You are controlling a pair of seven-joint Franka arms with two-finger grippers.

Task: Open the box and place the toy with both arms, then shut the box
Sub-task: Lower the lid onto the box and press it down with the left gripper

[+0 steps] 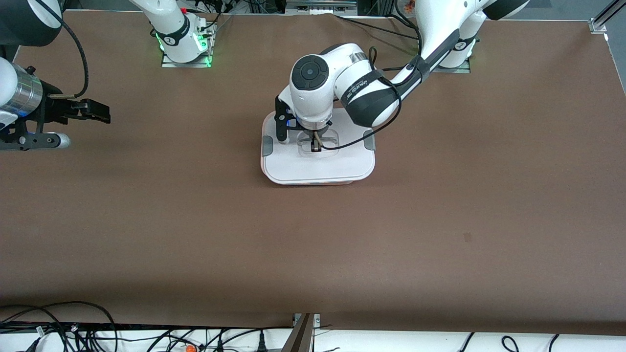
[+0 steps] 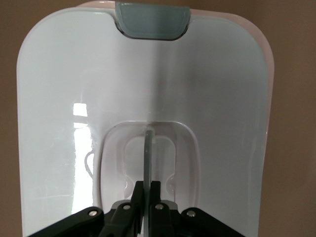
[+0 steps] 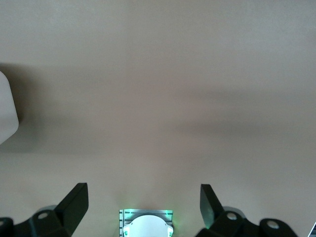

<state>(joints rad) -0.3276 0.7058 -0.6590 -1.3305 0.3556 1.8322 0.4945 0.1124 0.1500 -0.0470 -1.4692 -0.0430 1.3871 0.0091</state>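
Observation:
The box (image 1: 318, 166) stands mid-table with its white lid on. A thin pink edge of the tub (image 1: 313, 183) shows under the lid. One grey clip (image 1: 267, 145) is at each end of the lid. My left gripper (image 1: 316, 145) is down in the lid's recess. In the left wrist view it (image 2: 148, 190) is shut on the upright grey handle (image 2: 148, 153) of the lid (image 2: 222, 123). My right gripper (image 1: 95, 111) waits, open and empty, over bare table at the right arm's end; it shows open in its own view (image 3: 142, 192). The toy is not in view.
The brown table (image 1: 440, 220) is bare around the box. The right arm's base (image 1: 183, 39) and the left arm's base (image 1: 457, 54) stand at the table's robot edge. Cables (image 1: 73, 327) lie off the edge nearest the front camera.

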